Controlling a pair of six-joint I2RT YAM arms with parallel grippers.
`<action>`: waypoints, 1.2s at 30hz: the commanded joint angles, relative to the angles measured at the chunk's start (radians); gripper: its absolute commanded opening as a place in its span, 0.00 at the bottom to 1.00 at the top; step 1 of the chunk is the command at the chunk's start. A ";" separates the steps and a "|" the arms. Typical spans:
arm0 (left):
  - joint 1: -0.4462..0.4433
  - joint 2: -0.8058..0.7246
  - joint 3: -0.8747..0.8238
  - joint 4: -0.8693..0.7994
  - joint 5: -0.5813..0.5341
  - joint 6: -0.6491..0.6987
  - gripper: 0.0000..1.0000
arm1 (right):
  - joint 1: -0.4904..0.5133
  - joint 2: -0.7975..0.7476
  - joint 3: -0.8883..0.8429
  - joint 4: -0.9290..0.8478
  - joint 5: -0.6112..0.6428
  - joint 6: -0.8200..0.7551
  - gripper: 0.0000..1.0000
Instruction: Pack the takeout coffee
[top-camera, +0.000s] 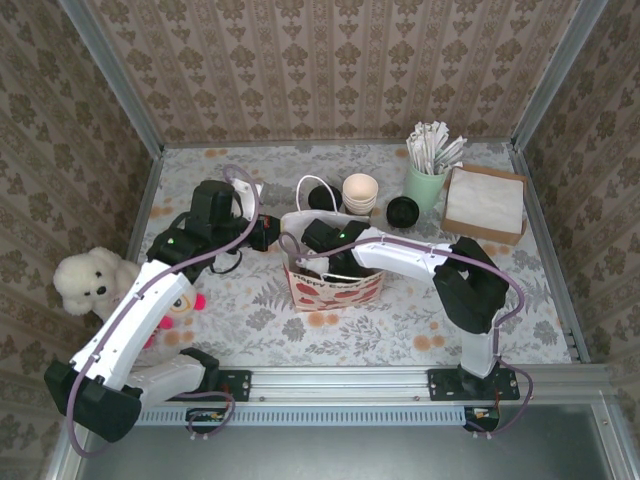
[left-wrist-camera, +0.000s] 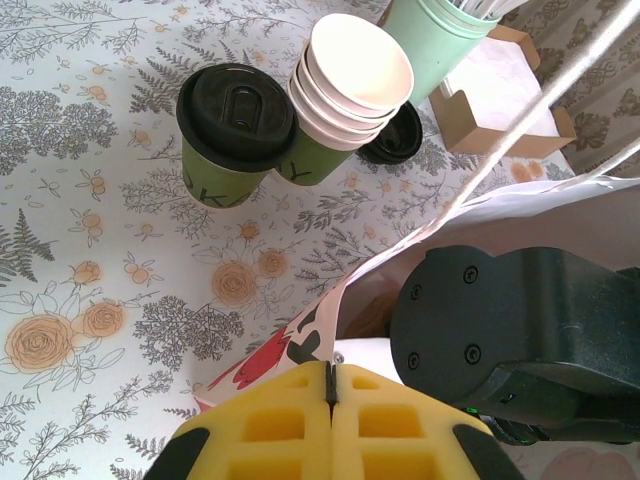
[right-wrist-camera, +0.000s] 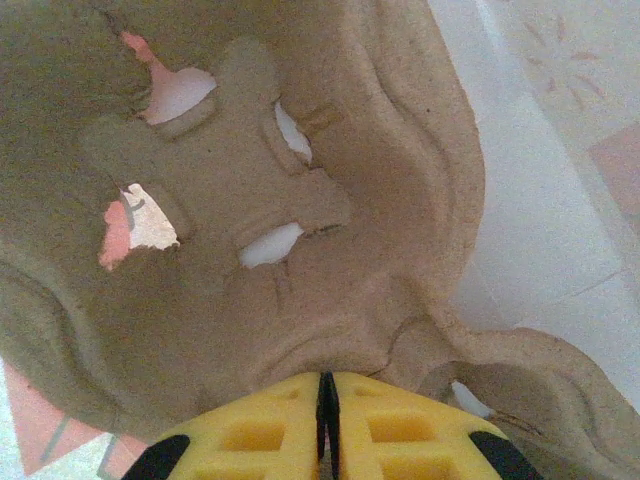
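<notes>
Top external: a desk (top-camera: 250, 320) under a flat floral-print cloth, with patterned paper walls on three sides.
Paper bag (top-camera: 335, 288): white paper printed with red hearts, standing open-mouthed near the middle of the desk; thin white loop handle.
Takeout coffee (left-wrist-camera: 235, 130): a round, tapered green paper cup with a smooth, domed black plastic lid. It stood upright on the cloth between the bag and the far edge, outside the bag and touching the stack of cups (left-wrist-camera: 350, 85).
Stack of cups: nested, unlidded, with rolled cream rims, leaning slightly.
Mint cup (top-camera: 425, 185): pale and glossy, holding paper-wrapped sticks (top-camera: 432, 145), near the far right corner.
Cardboard box (top-camera: 485, 200): square and brown, filled with white paper, beside the mint cup.
Loose lid (top-camera: 402, 211): a black disc lying flat by the stack.
Plush toy (top-camera: 88, 280): white and fluffy, at the left edge.
Left claw (left-wrist-camera: 330, 372): ribbed yellow fingers (left-wrist-camera: 270, 420) clenched together at the bag's rim; whether paper was pinched, I cannot tell.
Right claw (right-wrist-camera: 326, 385): inside the bag, clenched, its tips against a pulp carrier (right-wrist-camera: 250, 180).
Pulp carrier: rough, brown moulded fibre with curved ridges and punched slots.
Right arm (left-wrist-camera: 520, 320): a matte black housing over the bag's mouth.
</notes>
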 joint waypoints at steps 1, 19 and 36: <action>-0.006 -0.022 -0.012 0.059 0.027 0.023 0.00 | 0.001 0.008 -0.001 -0.038 0.049 -0.054 0.17; -0.009 0.033 0.041 0.042 0.043 0.060 0.00 | 0.028 -0.009 -0.101 0.041 0.042 -0.244 0.15; -0.008 0.057 0.060 -0.002 0.047 0.059 0.00 | 0.042 -0.093 -0.039 0.003 0.012 -0.271 0.25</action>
